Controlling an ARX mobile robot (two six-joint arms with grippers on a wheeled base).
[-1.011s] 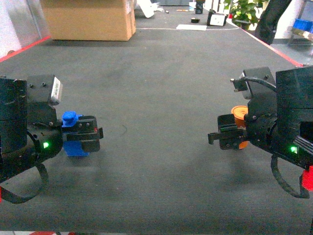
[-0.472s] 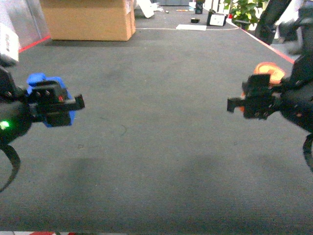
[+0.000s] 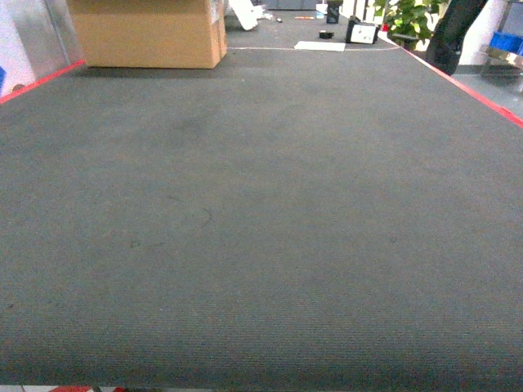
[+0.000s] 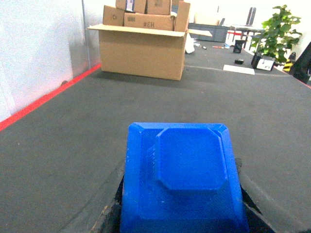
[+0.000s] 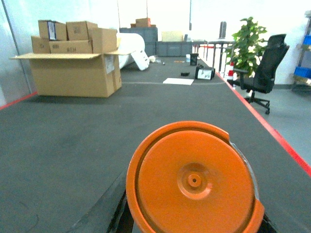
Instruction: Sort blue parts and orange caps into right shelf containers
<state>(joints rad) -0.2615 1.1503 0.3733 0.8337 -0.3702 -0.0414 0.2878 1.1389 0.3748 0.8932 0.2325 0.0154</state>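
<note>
In the left wrist view a blue part (image 4: 187,179), a blocky piece with an octagonal raised face, fills the lower middle. My left gripper (image 4: 182,216) is shut on it, its dark fingers showing on either side. In the right wrist view a round orange cap (image 5: 194,182) sits between the jaws of my right gripper (image 5: 194,221), which is shut on it. Both parts hang above the dark carpeted table (image 3: 261,204). Neither gripper shows in the head view. A bit of a blue container (image 3: 507,41) shows on a metal rack at the far right edge.
An open cardboard box (image 3: 147,33) stands at the far left, with smaller boxes stacked in it (image 4: 146,7). Red tape lines (image 3: 458,77) border the table. A black office chair (image 5: 265,73), a potted plant (image 5: 248,43) and small items lie at the back right.
Both arms rose and swung outward out of the head view, the left carrying the blue part, the right the orange cap.
</note>
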